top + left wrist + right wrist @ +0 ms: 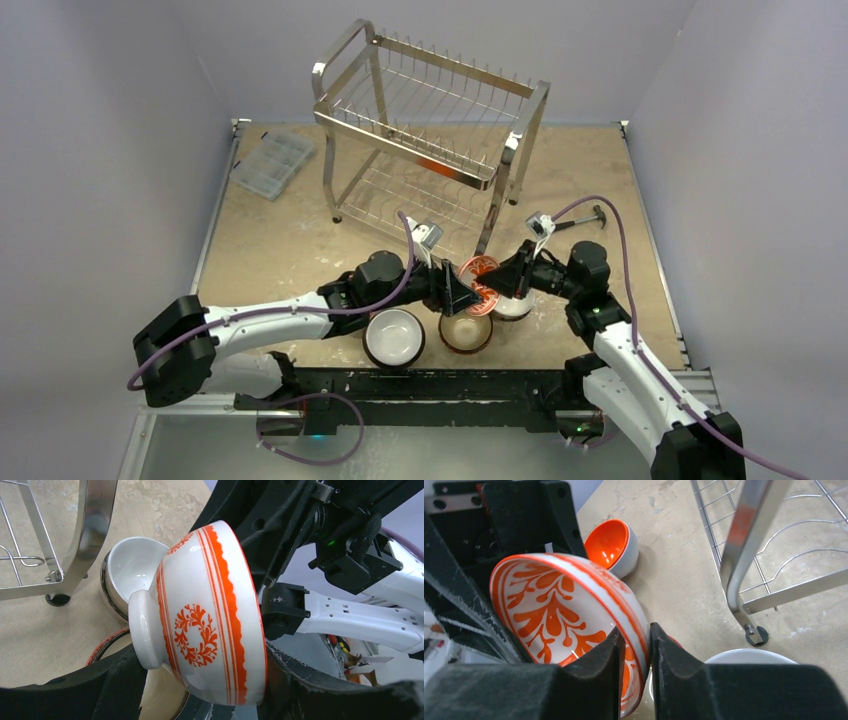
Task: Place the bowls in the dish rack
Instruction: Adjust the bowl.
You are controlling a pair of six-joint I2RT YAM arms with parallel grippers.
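A white bowl with orange leaf patterns hangs on its side between both grippers, just in front of the dish rack. My right gripper is shut on its rim, one finger inside the bowl and one outside. My left gripper spans the bowl from foot to rim, its fingers against it. Below them on the table stand a dark-rimmed white bowl, a brown bowl and a white bowl.
An orange bowl stands upright on the table beyond the grippers. A steel rack leg stands close by on the right. A clear plastic box sits far left and a black-handled tool lies at the right. An orange-red reflection shows on the rack's front rail.
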